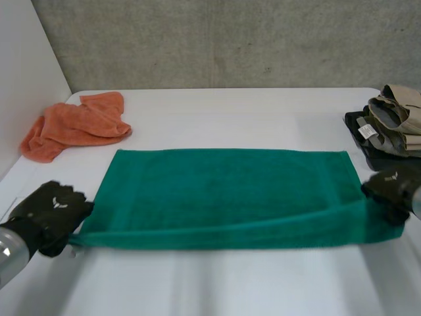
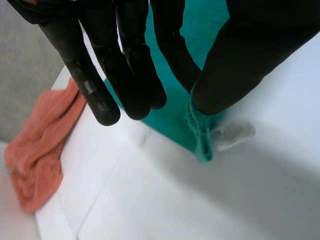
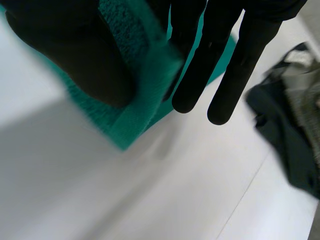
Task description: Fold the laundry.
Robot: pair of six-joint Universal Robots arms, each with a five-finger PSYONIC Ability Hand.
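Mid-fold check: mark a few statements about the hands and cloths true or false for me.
1. The left hand pinches the near left corner of the green towel. True.
2. The right hand hangs open above the towel's middle. False: it pinches the towel's near right corner.
3. The orange cloth lies crumpled at the far left, apart from the towel. True.
4. The pile of clothes sits on top of the towel. False: it lies on the table at the far right, beside the towel.

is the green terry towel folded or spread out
Spread out: the green terry towel lies as a wide rectangle, the left robot hand and right robot hand pinching its near corners.
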